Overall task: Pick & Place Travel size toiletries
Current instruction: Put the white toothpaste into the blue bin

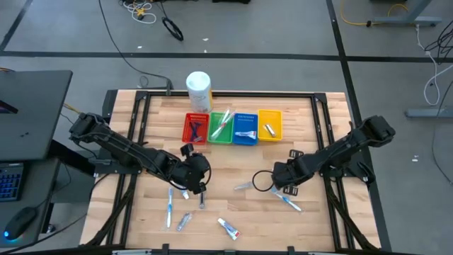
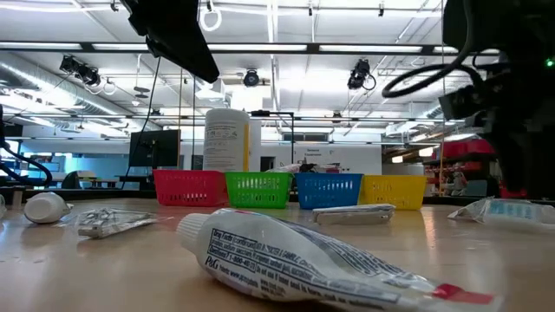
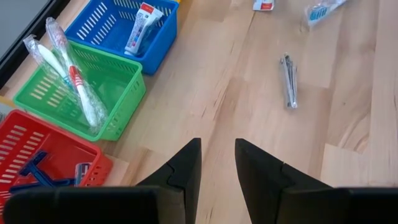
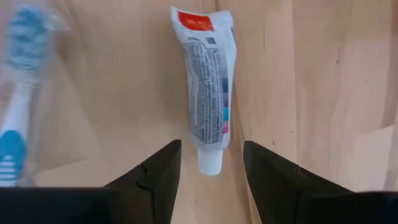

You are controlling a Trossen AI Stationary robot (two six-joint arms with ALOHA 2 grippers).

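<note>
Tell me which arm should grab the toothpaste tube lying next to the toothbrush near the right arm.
Right. The right gripper is open with that toothpaste tube lined up between its fingers, the toothbrush just beside. The left gripper, also open, hangs over bare wood near the bins, far from it.

Robotics lab or open workshop. Pale wooden slatted table [image 1: 233,205] centre frame on grey concrete floor [image 1: 283,28]; loose cables [image 1: 152,14] at top; exposed ceiling with long strip lights [image 2: 286,48] across the low view's upper half.

Bright even overhead light, glaring ceiling lamps [image 2: 286,82], soft shadows, blurred toothbrush [image 4: 18,93]
</note>
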